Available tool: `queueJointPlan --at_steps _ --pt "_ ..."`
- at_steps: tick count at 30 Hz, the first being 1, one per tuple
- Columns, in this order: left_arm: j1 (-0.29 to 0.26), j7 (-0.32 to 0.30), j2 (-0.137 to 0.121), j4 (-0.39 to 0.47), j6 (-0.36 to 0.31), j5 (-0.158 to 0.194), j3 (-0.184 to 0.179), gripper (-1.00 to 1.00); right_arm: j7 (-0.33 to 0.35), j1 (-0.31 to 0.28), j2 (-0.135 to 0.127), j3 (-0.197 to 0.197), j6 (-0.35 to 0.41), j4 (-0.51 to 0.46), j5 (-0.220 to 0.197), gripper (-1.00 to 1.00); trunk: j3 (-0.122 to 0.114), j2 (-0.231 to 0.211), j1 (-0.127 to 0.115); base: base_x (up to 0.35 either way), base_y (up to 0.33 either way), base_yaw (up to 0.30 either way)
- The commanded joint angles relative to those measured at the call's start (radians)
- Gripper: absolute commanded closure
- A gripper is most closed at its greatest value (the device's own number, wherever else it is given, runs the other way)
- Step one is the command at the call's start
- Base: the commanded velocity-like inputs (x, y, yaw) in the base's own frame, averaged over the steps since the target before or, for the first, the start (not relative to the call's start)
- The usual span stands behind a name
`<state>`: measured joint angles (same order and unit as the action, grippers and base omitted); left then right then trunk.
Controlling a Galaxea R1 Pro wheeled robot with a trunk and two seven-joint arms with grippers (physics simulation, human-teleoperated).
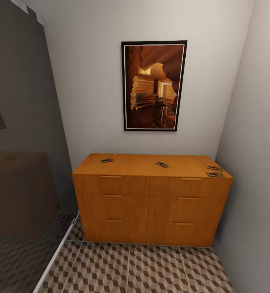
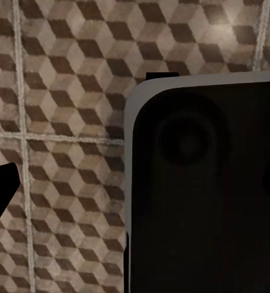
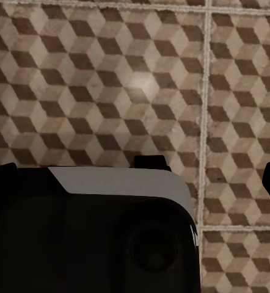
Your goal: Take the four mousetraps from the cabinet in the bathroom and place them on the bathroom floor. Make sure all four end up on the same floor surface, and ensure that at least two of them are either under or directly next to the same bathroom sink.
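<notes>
The orange-brown cabinet (image 1: 130,211) stands against the back wall ahead of me in the head view. Several mousetraps lie on its top: one near the left end (image 1: 107,160), one around the middle (image 1: 162,165), and two close together at the right end (image 1: 214,167) (image 1: 215,174). The cube-patterned bathroom floor (image 1: 130,268) runs in front of it. My left gripper (image 2: 135,189) and right gripper (image 3: 141,183) hang over the floor tiles, both open and empty. The bathroom sink is out of view.
A framed picture (image 1: 154,85) hangs above the cabinet. A dark glass partition (image 1: 25,162) with a white floor rail (image 1: 55,260) closes the left side, and a wall (image 1: 257,183) runs tight along the right. My dark base with its pale rim (image 2: 202,183) (image 3: 92,238) sits under both wrists.
</notes>
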<state>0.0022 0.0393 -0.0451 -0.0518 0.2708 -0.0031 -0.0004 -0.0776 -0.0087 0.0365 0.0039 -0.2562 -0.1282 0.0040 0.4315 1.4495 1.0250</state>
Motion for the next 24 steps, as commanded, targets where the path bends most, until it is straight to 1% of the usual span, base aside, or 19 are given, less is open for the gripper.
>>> queueJointPlan --at_steps 1,24 --pt "-0.001 0.002 0.000 -0.002 0.006 0.000 0.000 -1.00 -0.004 -0.001 0.000 0.001 -0.003 0.001 0.000 -1.00 0.001 0.000 0.000 0.000 0.000 0.000" --pt "-0.001 0.002 0.001 -0.003 0.005 0.000 -0.001 -1.00 -0.004 -0.001 0.000 0.001 -0.003 0.001 0.001 -1.00 0.001 0.000 0.000 0.000 0.000 0.000"
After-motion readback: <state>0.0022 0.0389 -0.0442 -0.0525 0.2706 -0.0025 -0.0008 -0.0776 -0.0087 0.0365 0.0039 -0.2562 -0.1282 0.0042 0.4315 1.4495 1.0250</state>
